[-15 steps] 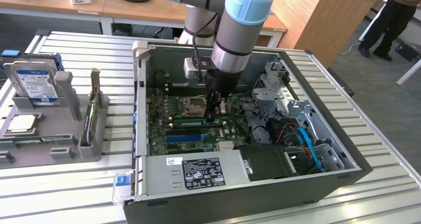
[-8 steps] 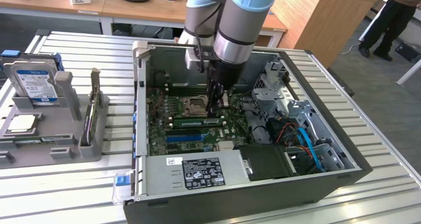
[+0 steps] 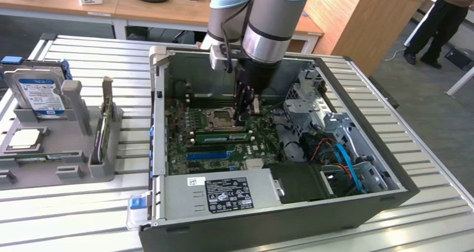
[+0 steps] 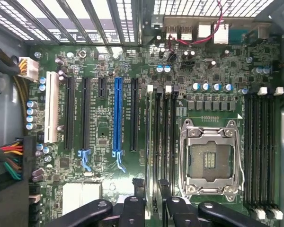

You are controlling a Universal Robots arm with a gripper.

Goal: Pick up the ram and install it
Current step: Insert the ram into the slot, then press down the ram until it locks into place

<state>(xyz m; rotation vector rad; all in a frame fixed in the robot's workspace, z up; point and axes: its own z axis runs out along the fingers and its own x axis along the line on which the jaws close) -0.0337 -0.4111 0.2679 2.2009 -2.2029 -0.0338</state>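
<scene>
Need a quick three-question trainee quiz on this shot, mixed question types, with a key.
1. True or false: the gripper hangs outside the computer case.
2. Which colour is the long slot that stands out on the motherboard? A red, B blue, C yellow.
3. Short answer: where does the hard drive stand?

Key
1. False: it is down inside the case, over the motherboard beside the processor socket.
2. B.
3. Upright in the grey holder, outside the case, on the exterior view's left.
</scene>
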